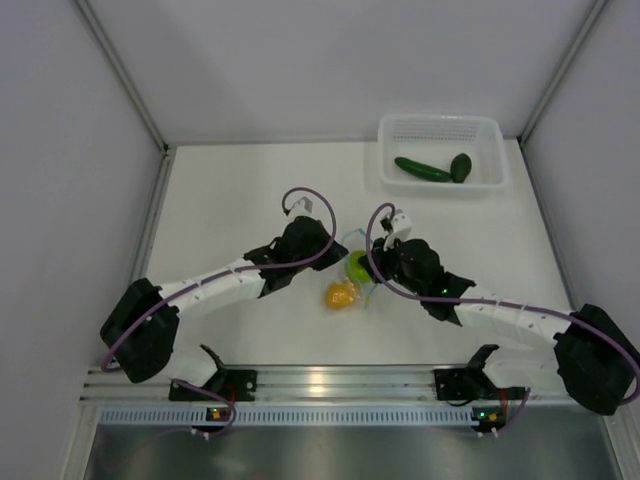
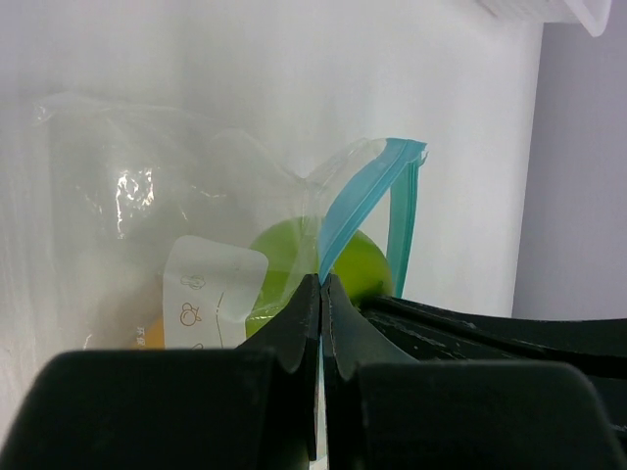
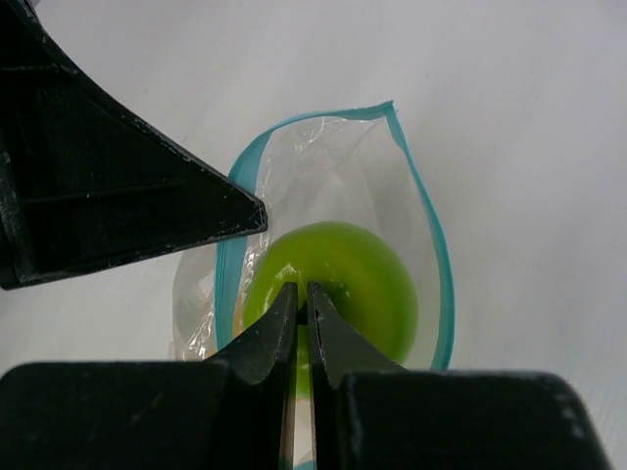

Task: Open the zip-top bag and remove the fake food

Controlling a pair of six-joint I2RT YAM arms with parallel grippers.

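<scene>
Room: we see pale panel walls (image 1: 350, 60) closing in a white surface (image 1: 230, 190) on three sides.
Basket: a white mesh basket (image 1: 440, 120) sits at the far right. It holds the cucumber (image 1: 421, 169) and the dark green oval (image 1: 460, 166), well apart from both arms.
Zip-top bag: the zip-top bag (image 2: 147, 196) lies mid-surface, between the two arms.
Left end effector: the left end effector (image 2: 320, 284) is clenched on one lip of the bag, right at the light blue zip strip (image 2: 362, 196).
Right end effector: the right end effector (image 3: 302, 294) is clenched at the bag's mouth, close to the lime-green ball.
Mouth: we see the strip spread into an open loop whose long axis runs away from the right end effector.
Lime-green ball: the lime-green ball (image 3: 343, 284) sits inside the bag, just beyond the right fingertips and below the loop.
Orange fruit: the orange fruit (image 1: 341, 295) lies nearer the arm bases. It shows through the film in the left wrist view, so we judge it inside, though we cannot be sure.
Next move: we judge the bag opened and two pieces left. The right arm faces the mouth squarely, so it seems better placed to reach in, but it must first open its fingers.
</scene>
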